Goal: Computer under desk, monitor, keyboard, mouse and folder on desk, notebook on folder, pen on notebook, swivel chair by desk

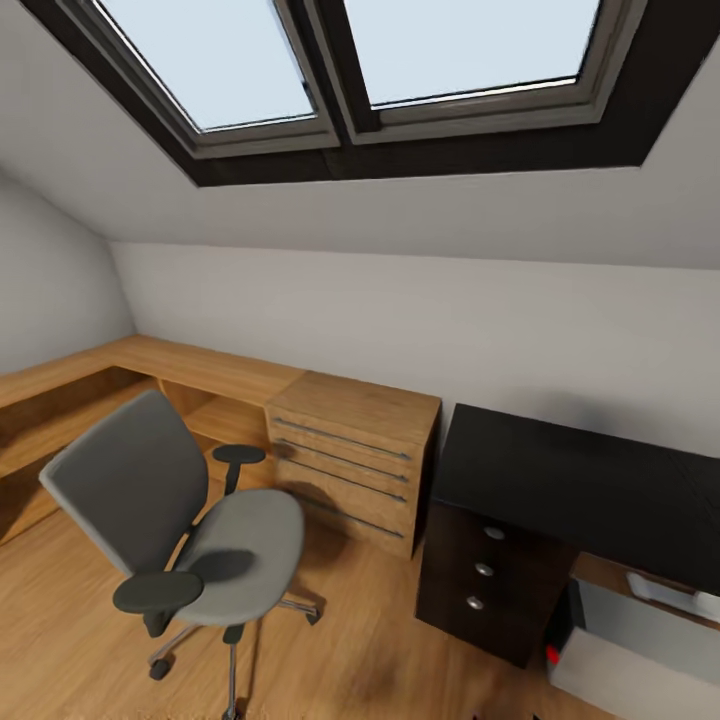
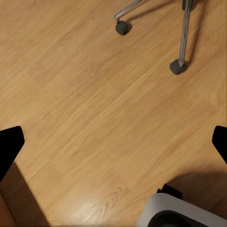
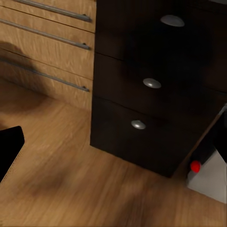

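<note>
The grey swivel chair (image 1: 190, 530) stands on the wood floor at the left, its seat bare. At the right is the black-topped desk (image 1: 580, 490), whose visible top is bare. The light grey computer (image 1: 630, 665) sits under it, its red button (image 3: 195, 166) facing out. My left gripper (image 2: 113, 142) is open above bare floor near the chair's castors (image 2: 177, 67). My right gripper (image 3: 113, 144) is open, facing the desk's dark drawers (image 3: 151, 83). The monitor, keyboard, mouse, folder, notebook and pen are out of view.
A light wood chest (image 1: 350, 460) with steel handles stands between chair and desk, joined to a low wooden bench (image 1: 150, 365) along the wall. A pale object (image 1: 670, 592) lies under the desk top; I cannot tell what it is. The skylight (image 1: 340, 70) is overhead.
</note>
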Available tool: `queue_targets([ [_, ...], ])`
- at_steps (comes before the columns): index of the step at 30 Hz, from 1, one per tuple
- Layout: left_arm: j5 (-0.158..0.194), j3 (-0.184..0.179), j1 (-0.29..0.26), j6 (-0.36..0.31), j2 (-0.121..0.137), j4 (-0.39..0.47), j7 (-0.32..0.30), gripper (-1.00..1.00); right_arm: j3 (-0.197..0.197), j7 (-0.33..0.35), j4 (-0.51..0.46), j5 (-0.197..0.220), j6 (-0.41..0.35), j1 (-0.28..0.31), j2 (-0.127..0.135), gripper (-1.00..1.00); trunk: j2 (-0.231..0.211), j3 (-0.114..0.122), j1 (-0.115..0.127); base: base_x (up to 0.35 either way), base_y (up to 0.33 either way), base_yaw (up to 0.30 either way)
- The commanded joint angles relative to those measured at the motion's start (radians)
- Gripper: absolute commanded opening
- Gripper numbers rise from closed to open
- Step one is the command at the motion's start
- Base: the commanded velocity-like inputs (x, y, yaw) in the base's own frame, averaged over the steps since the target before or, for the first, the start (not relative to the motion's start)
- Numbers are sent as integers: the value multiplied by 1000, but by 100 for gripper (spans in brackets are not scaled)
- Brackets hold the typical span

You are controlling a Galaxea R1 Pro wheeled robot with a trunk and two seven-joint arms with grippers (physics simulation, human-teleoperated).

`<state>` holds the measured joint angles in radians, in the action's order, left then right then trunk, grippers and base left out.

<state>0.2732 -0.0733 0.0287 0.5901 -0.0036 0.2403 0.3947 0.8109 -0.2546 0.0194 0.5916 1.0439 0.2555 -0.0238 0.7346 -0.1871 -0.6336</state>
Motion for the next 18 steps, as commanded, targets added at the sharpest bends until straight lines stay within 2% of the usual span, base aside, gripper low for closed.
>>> queue_targets([
  [1, 7, -8, 0, 1, 0, 2, 6, 100, 9, -5, 2, 4, 2, 1, -1, 100, 1, -1, 0, 0, 0, 275],
  [18, 7, -8, 0, 0, -1, 1, 6, 100, 11, -2, 4, 1, 1, 1, -3, 100, 1, -1, 0, 0, 0, 279],
])
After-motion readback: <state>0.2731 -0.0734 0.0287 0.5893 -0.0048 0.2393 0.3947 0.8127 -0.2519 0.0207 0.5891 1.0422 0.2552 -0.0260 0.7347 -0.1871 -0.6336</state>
